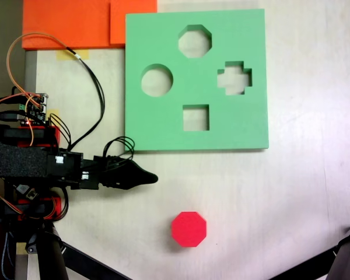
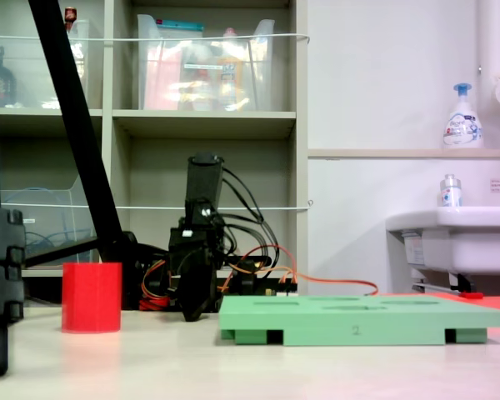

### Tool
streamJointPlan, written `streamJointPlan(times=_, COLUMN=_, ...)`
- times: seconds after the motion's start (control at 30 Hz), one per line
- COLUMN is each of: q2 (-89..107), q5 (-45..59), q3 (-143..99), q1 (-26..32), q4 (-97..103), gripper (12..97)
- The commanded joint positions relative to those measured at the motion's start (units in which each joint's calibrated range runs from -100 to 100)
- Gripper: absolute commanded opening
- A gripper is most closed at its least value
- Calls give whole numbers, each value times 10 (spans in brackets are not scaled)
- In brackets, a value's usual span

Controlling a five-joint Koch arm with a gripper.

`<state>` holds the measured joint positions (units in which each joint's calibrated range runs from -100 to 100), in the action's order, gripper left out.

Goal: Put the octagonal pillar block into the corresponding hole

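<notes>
One red octagonal pillar block [image 1: 189, 229] stands upright on the pale counter [image 1: 303, 192], well apart from the green foam board [image 1: 163, 125] and below it in the fixed view from above. In the low side-on fixed view the block [image 2: 92, 297] stands left of the arm, the board [image 2: 358, 321] to the right. The corresponding hole [image 1: 194, 41], the eight-sided cutout, lies near the board's far edge, above the round, cross and square cutouts. The gripper [image 1: 153, 177] lies low beside the board's near left corner, its jaws drawn to a single dark tip with nothing held; whether they are fully closed cannot be told. The block looks like light foam, soft enough to dent and easy to tip, so a gentle hold across two opposite flat sides, around mid-height, seems best.
</notes>
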<state>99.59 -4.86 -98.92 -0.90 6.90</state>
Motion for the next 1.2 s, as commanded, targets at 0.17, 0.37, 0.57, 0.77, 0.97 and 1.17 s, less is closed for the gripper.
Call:
streamJointPlan(times=0.17, q2=4, q5=3, q3=-11, q1=0, q4=-52, gripper=494)
streamJointPlan(times=0.37, q2=4, q5=4, q3=-11, q1=10, q4=-49, gripper=494)
streamJointPlan(times=0.57, q2=4, q5=2, q3=-11, q1=17, q4=-49, gripper=491)
streamJointPlan(times=0.77, q2=4, q5=2, q3=-11, q1=17, q4=-49, gripper=491)
streamJointPlan(times=0.97, q2=4, q5=-28, q3=-11, q1=4, q4=-49, gripper=490)
streamJointPlan(times=1.17, q2=4, q5=-92, q3=-11, q1=2, q4=-51, gripper=499)
